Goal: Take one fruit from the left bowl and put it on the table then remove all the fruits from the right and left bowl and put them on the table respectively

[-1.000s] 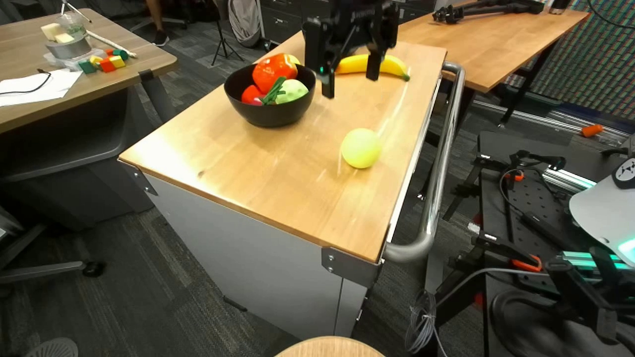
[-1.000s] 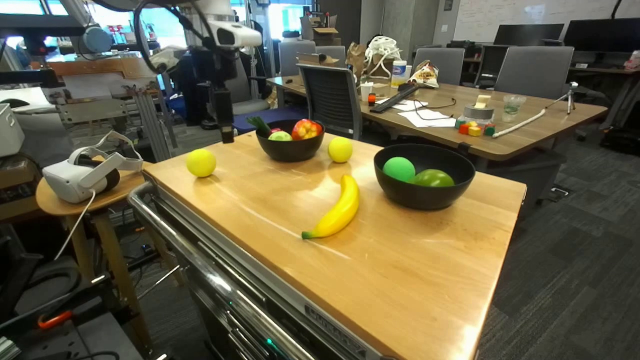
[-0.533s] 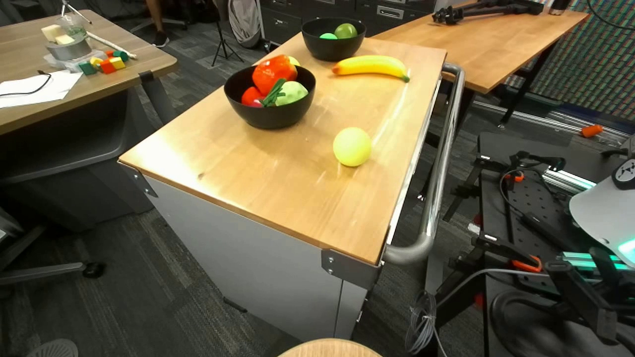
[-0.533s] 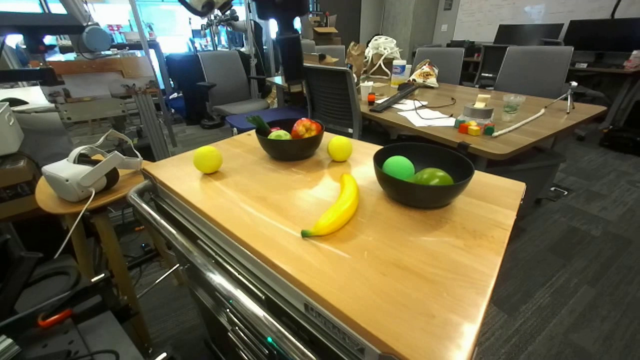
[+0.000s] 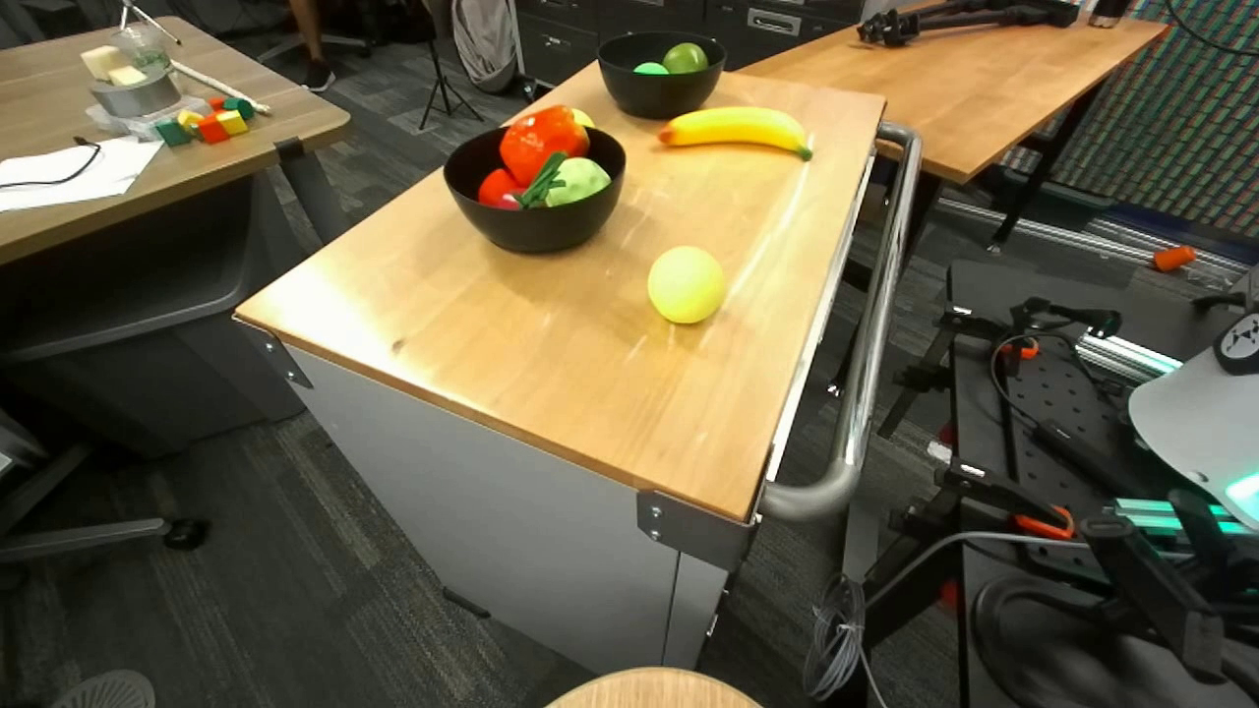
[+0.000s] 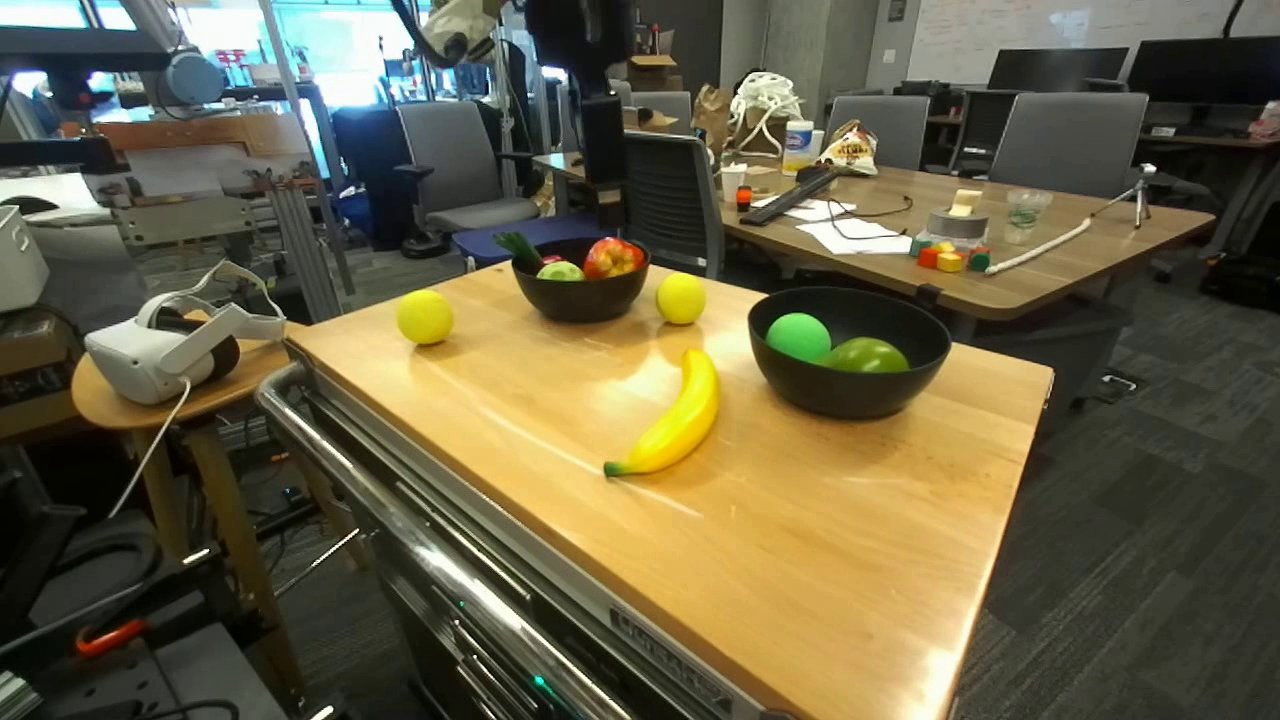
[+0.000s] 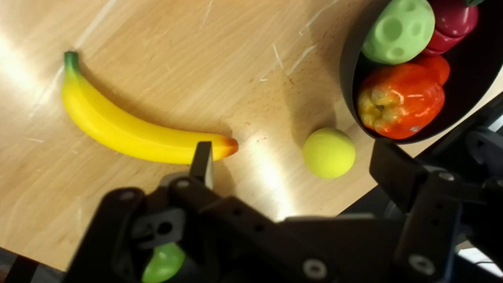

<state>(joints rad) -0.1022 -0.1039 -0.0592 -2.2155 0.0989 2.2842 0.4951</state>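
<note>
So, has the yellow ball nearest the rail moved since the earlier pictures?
Yes: in an exterior view, the yellow ball has shifted leftward in the picture, away from the rail.

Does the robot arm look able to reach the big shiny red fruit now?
Likely yes: the black gripper stands open and nothing covers the fruit, though the round black bowl around it looks cramped.
</note>
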